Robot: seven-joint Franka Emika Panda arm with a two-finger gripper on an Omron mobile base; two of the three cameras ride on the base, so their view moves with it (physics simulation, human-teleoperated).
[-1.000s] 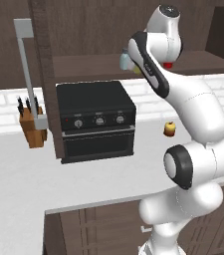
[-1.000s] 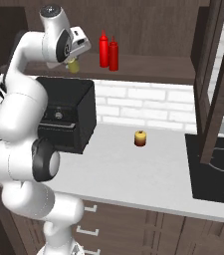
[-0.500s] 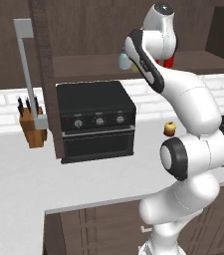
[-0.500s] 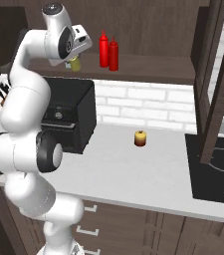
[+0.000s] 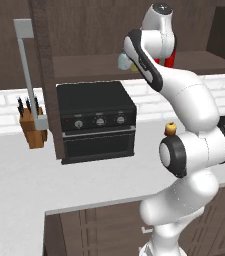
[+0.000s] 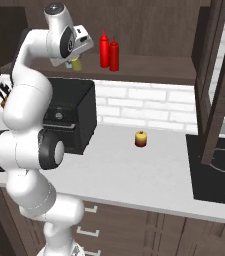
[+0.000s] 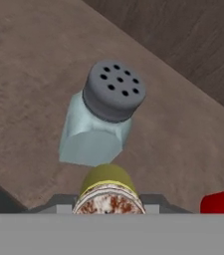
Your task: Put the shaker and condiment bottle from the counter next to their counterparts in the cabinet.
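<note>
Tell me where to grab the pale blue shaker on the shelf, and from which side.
Probably the pale blue shaker by its body, just under the dark cap, jaws across two opposite flat faces. The body is faceted, and the wider cap should stop it slipping. It stands upright on the shelf, so come in level from the open front.

Yellow shaker (image 7: 107,188), speckled brownish cap, upright just above the cabinet (image 6: 149,70) shelf, right beside the pale blue-grey shaker (image 7: 99,122) with its holed grey cap. Two red squeeze bottles (image 6: 109,51) stand upright, touching, further along the shelf.
</note>
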